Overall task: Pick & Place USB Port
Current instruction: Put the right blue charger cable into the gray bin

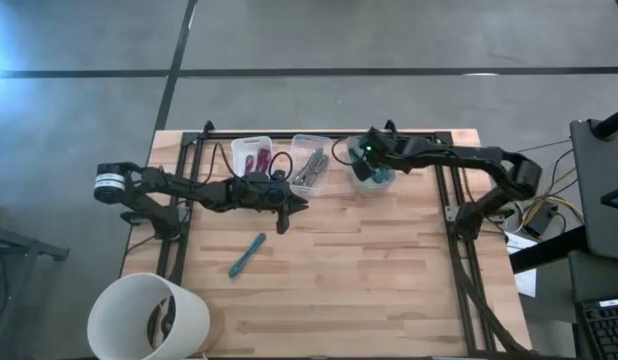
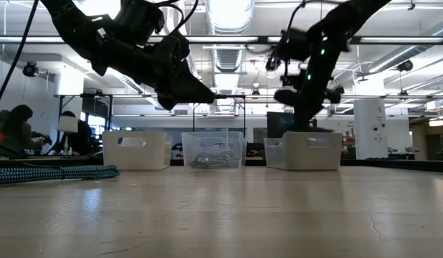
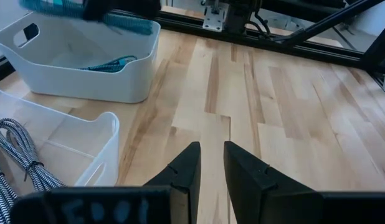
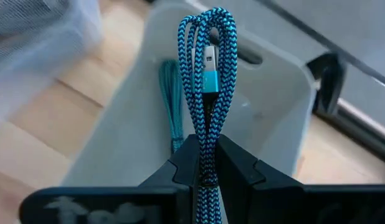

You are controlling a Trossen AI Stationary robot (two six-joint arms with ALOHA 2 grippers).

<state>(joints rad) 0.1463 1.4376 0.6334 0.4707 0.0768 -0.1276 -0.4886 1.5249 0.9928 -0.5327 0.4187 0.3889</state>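
Observation:
A coiled teal braided USB cable (image 4: 207, 74) sits in my right gripper (image 4: 207, 163), which is shut on it above the right white bin (image 1: 374, 180). Another teal cable (image 4: 172, 106) lies on that bin's floor. A third teal cable (image 1: 247, 255) lies flat on the table near the left edge. My left gripper (image 3: 211, 163) hovers over bare table in front of the middle clear bin (image 1: 309, 165); its fingers stand a narrow gap apart and hold nothing. My right gripper pinches the folded cable bundle (image 4: 207, 146) between its two fingers, several strands together. The looped end (image 4: 208, 25) and the silver plug (image 4: 209, 62) stick out past the fingertips. The fingers point down over the bin (image 2: 304, 150), and the bundle is lifted clear of it.
A left white bin (image 1: 251, 155) holds red cables, and the clear bin holds black-and-white cables (image 3: 18, 155). A large white bucket (image 1: 149, 318) stands at the table's near left corner. Bare wood lies across the table's middle and near right.

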